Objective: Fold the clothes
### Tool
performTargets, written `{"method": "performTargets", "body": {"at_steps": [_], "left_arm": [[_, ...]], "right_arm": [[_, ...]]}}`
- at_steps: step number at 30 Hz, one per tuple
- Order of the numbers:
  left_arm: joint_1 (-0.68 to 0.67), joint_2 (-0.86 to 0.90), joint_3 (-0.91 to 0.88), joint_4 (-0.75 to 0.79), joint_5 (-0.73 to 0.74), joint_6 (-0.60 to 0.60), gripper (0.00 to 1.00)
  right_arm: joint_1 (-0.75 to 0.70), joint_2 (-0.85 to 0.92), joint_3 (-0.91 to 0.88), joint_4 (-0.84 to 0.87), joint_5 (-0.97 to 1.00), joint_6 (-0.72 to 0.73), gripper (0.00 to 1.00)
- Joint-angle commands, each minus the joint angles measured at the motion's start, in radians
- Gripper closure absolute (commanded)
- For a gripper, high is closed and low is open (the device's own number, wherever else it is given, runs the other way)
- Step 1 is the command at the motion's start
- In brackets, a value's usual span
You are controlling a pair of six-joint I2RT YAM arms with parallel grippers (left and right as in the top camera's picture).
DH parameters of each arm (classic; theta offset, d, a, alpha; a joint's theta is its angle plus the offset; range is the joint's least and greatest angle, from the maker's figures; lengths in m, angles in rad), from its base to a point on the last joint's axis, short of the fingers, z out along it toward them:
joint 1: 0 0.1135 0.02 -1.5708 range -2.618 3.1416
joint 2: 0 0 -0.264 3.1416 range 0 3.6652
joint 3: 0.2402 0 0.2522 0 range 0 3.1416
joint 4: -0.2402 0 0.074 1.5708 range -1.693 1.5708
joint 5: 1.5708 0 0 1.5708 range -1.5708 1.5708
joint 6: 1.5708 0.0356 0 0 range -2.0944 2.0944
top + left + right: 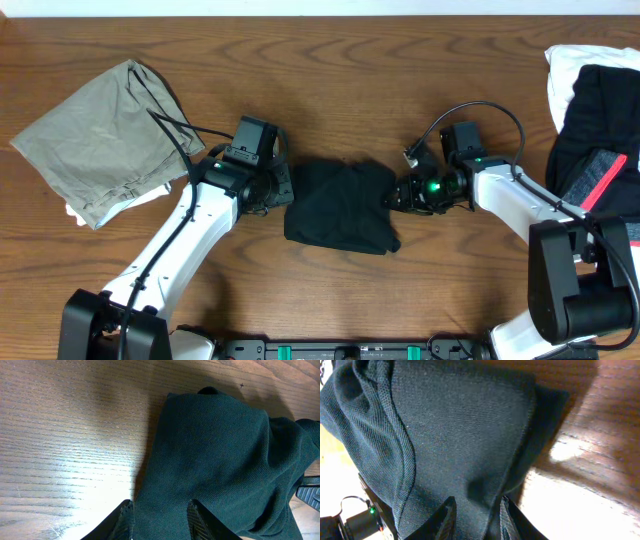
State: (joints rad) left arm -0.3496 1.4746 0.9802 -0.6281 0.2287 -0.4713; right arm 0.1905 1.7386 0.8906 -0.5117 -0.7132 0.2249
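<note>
dark garment point(340, 208): folded into a rough square at bench centre, lying flat. Reads black from overhead, dark green knit up close in both wrist views.
left gripper point(283, 190): at the garment's 9 o'clock edge. Left wrist view shows both fingers point(122, 521) partly drawn in with the cloth edge running between them, but it is part open above the dark garment, not pinching it.
right gripper point(393, 200): at the garment's 3 o'clock edge, green LED lit on the wrist. Right wrist view has the fingers point(508, 519) narrow, with a fold of the knit between them, but it is part open, not yet pinching the dark garment.
garment detail: a raised seam or rolled hem runs down the cloth at 9 o'clock in the right wrist view. The far corner lies flat on the wood at 1 o'clock.
khaki garment point(105, 140): loosely folded at 10 o'clock on the bench, well apart from the dark one, with the left arm's cable crossing its corner.
pile: at 3 o'clock by the bench edge, white cloth point(578, 62) under a black garment point(600, 115), with a grey-and-red item point(606, 176) on top.
bench point(350, 70): brown wood grain.
</note>
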Motion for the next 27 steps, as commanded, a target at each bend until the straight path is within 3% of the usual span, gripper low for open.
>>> {"method": "performTargets", "body": {"at_steps": [1, 7, 11, 20, 27], "left_arm": [[0.002, 0.009, -0.010, -0.004, -0.013, 0.011, 0.62], [0.002, 0.009, -0.010, -0.004, -0.013, 0.011, 0.62], [0.002, 0.009, -0.010, -0.004, -0.013, 0.011, 0.62], [0.002, 0.009, -0.010, -0.004, -0.014, 0.011, 0.62], [0.002, 0.009, -0.010, -0.004, -0.013, 0.011, 0.62]], "right_arm": [[0.023, 0.006, 0.005, -0.002, -0.027, -0.020, 0.72], [0.039, 0.006, 0.005, -0.004, -0.029, -0.020, 0.78], [0.039, 0.006, 0.005, -0.002, -0.028, -0.020, 0.99], [-0.003, -0.093, 0.047, 0.000, -0.016, -0.020, 0.99], [-0.018, -0.120, 0.097, 0.002, 0.118, -0.019, 0.99]]}}
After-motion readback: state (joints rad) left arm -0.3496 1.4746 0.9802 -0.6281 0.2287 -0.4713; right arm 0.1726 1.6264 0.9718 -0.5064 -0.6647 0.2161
